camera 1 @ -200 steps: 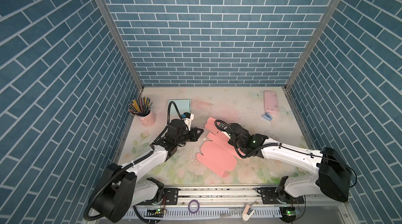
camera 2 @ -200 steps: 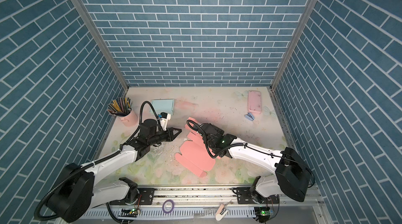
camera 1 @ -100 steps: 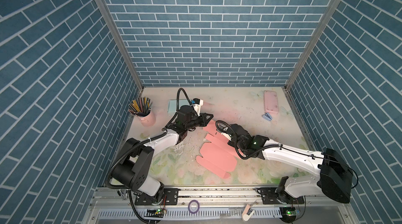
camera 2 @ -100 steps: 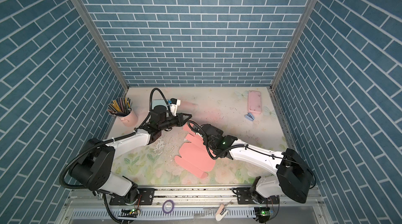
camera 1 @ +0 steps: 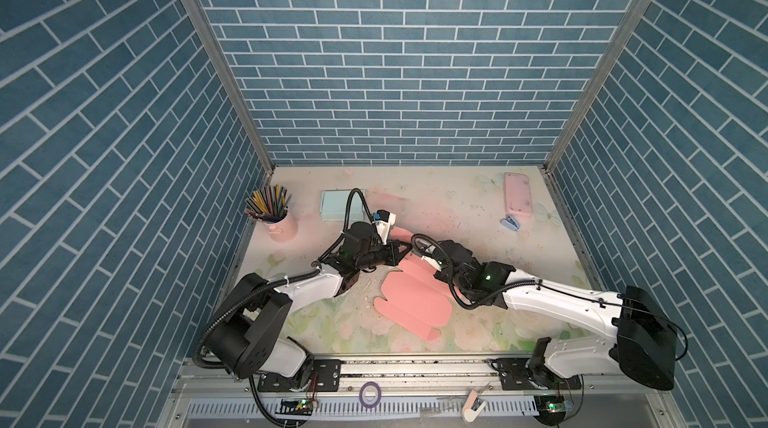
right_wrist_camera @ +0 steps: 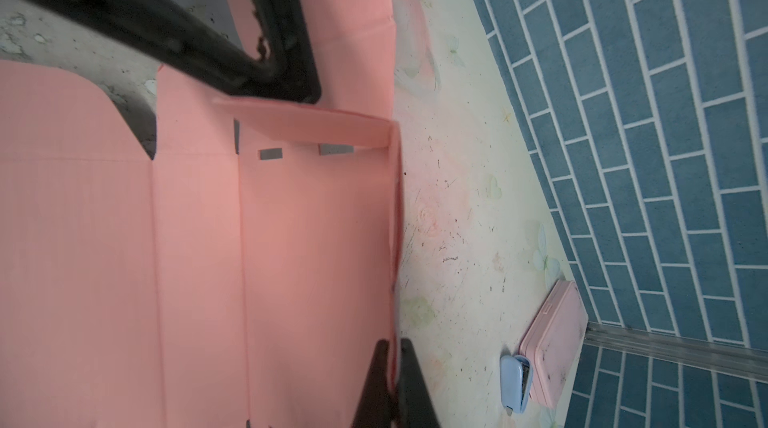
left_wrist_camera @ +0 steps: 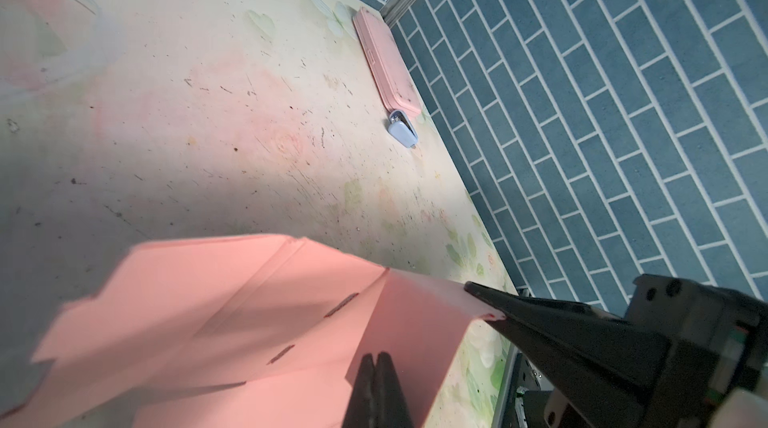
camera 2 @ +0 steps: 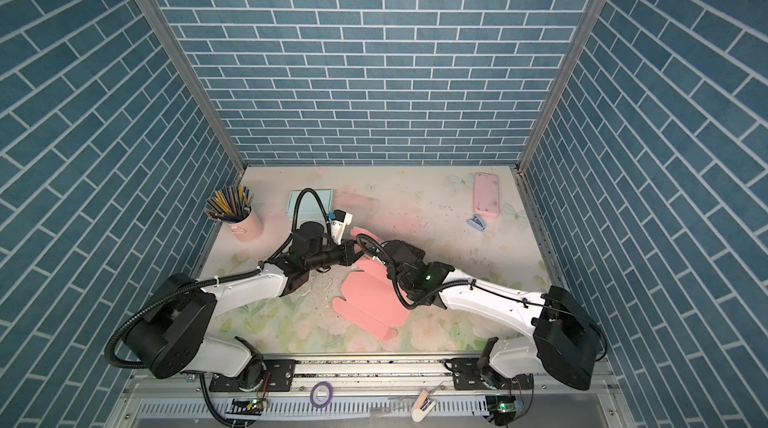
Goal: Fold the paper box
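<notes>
Looking at a pink paper box blank (camera 1: 415, 301) here, mostly flat on the floral tabletop (camera 1: 457, 205), spreading out under both sets of jaws and back toward the arms' bases. Seeing the right gripper (right_wrist_camera: 393, 345) pinched all the way together on one long side panel (right_wrist_camera: 395, 218) of the blank, stood up on edge, thin pink edge running straight in between the jaws. Seeing the left gripper (left_wrist_camera: 376, 359) squeezed all the way together as well, tips up against a short end flap (right_wrist_camera: 303, 118) lifted at the corner just ahead of the right jaws. Honestly can't tell about paper actually caught in the left jaws versus only touched by the tips. Noticing both sets of tips almost meeting at that same corner in both top views, coming in from opposite sides. Also spotting two little slots (right_wrist_camera: 336, 150) cut in the blank right at the foot of the lifted flap, on the right jaws' side of it. Well ahead of the left jaws, over by the brick side wall (camera 1: 665, 197): spotting a pink pencil case (camera 1: 517, 195) with a small blue stapler (camera 1: 511, 223) just beside its near end. Back behind the left jaws, past the wrist: a light blue pad (camera 1: 332, 205), and further out that way a pink cup (camera 1: 282, 228) packed with coloured pencils (camera 1: 266, 201).
</notes>
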